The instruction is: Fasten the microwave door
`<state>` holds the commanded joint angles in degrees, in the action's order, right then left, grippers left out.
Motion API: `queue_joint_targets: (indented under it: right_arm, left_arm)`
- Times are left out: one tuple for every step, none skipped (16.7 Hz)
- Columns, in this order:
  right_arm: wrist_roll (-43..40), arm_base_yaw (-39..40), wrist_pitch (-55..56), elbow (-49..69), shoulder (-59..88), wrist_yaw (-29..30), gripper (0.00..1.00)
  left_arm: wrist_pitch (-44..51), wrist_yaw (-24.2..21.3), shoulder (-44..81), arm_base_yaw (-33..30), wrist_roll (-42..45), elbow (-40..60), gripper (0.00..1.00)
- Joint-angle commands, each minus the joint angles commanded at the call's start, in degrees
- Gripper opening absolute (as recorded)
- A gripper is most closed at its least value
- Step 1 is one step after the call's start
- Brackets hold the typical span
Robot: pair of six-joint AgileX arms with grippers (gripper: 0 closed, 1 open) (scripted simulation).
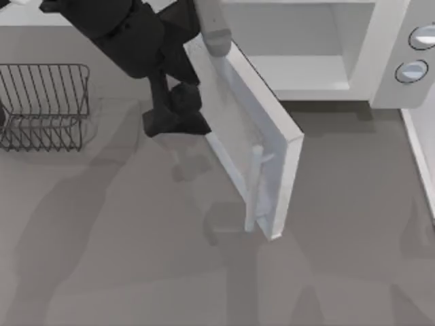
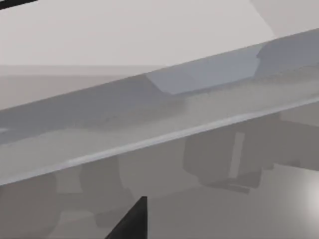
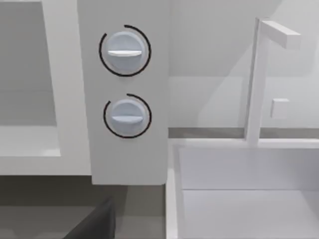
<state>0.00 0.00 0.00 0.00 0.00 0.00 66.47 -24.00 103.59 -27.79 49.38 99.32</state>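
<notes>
Door (image 1: 262, 129): swung open, angled out from the microwave (image 1: 319, 47) toward the near side, handle (image 1: 253, 190) on its left face. Left gripper (image 1: 178, 115): against the door's left face near the hinge; finger spread cannot be told. Wire rack (image 1: 44, 105): far left.

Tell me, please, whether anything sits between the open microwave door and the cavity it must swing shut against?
Nothing visible does. The microwave door stands ajar, the cavity behind it looks bare, and the left gripper is on the door's outer side, by its window.
</notes>
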Motion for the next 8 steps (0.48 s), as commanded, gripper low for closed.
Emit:
queue_joint_targets:
  right_arm:
    - [0.0,0.0,0.0,0.0,0.0,0.0,1.00]
    - [0.0,0.0,0.0,0.0,0.0,0.0,1.00]
    - [0.0,0.0,0.0,0.0,0.0,0.0,1.00]
    - [0.0,0.0,0.0,0.0,0.0,0.0,1.00]
    - [0.0,0.0,0.0,0.0,0.0,0.0,1.00]
    - [0.0,0.0,0.0,0.0,0.0,0.0,1.00]
    - [0.0,0.0,0.0,0.0,0.0,0.0,1.00]
    - [0.0,0.0,0.0,0.0,0.0,0.0,1.00]
  left_arm:
    - [0.0,0.0,0.0,0.0,0.0,0.0,0.55]
    - [0.0,0.0,0.0,0.0,0.0,0.0,0.47]
    - [0.0,0.0,0.0,0.0,0.0,0.0,0.40]
    - [0.0,0.0,0.0,0.0,0.0,0.0,0.32]
    - [0.0,0.0,0.0,0.0,0.0,0.0,0.25]
    - [0.0,0.0,0.0,0.0,0.0,0.0,0.17]
    - [0.0,0.0,0.0,0.0,0.0,0.0,0.10]
    - [0.0,0.0,0.0,0.0,0.0,0.0,0.02]
